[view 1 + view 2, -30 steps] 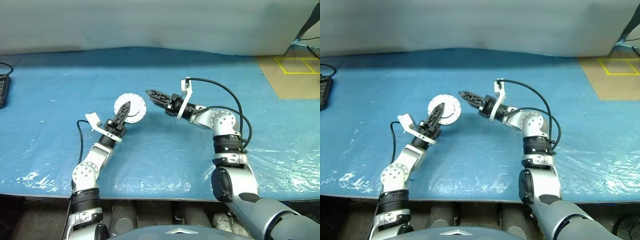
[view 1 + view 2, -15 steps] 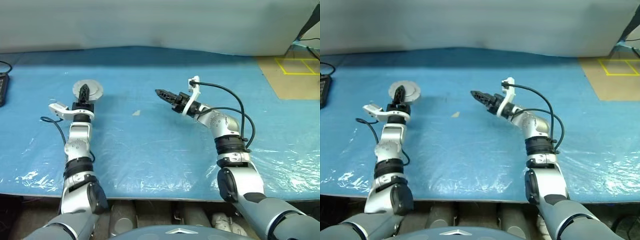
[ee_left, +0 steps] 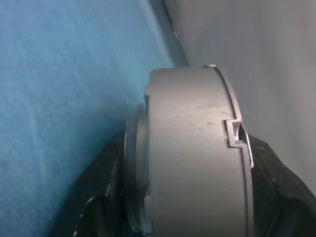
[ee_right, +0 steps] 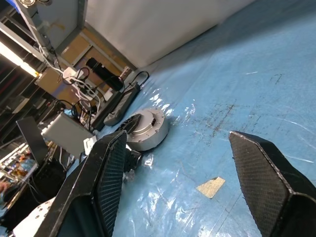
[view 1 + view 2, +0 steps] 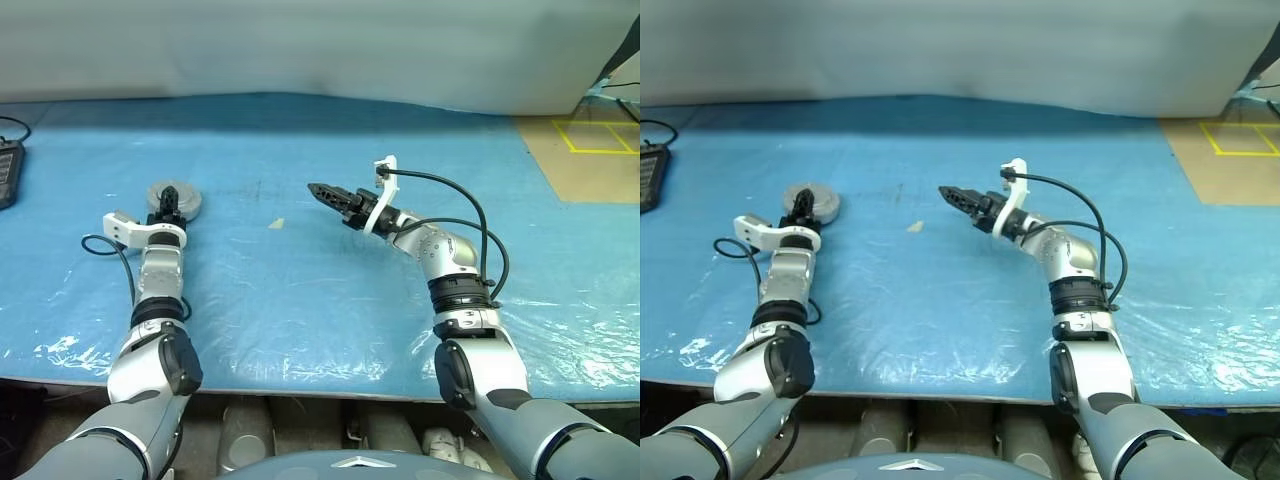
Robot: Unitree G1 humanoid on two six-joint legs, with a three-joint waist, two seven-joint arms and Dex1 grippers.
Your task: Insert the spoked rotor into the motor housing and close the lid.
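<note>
We have swung the closed motor housing [image 5: 176, 200] from the counter's [image 5: 330, 300] middle to rest near its left edge, our left claw [image 5: 168, 196] pinching it, right claw [image 5: 318, 189] spread empty, so assembly looks finished.

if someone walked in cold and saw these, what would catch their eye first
Probably the round grey motor housing with its lid on, lying on the blue plastic sheet at the robot's left, the left gripper straddling it with a black finger on each side. Next, the right gripper held above the middle of the sheet, jaws open and holding nothing. A small pale scrap lies on the sheet between the two.
</note>
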